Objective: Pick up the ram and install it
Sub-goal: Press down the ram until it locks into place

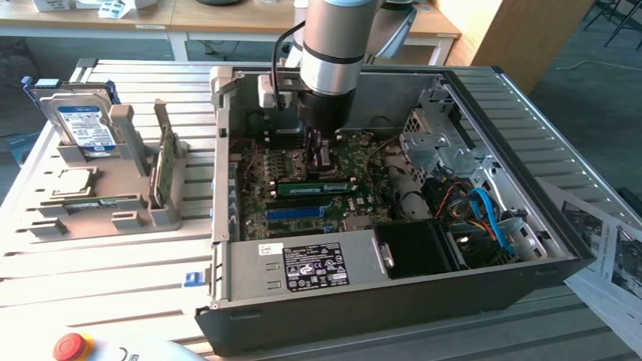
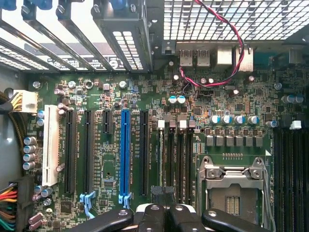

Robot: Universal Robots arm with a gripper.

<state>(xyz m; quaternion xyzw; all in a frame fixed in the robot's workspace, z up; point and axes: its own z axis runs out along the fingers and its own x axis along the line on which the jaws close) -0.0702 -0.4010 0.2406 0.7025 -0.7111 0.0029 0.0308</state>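
Hovering over mobo (image 2: pixel 145 145): gripper (image 2: pixel 163 212) closed, empty; ram (image 1: pixel 316 186) seated.

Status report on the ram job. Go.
Gripper shut, empty, low over the motherboard inside the PC case. Ram upright in the motherboard slot inside the case. Nothing obstructing.

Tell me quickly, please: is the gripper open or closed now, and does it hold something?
Gripper: closed, fingers together above the motherboard inside the computer case; nothing visible between them.
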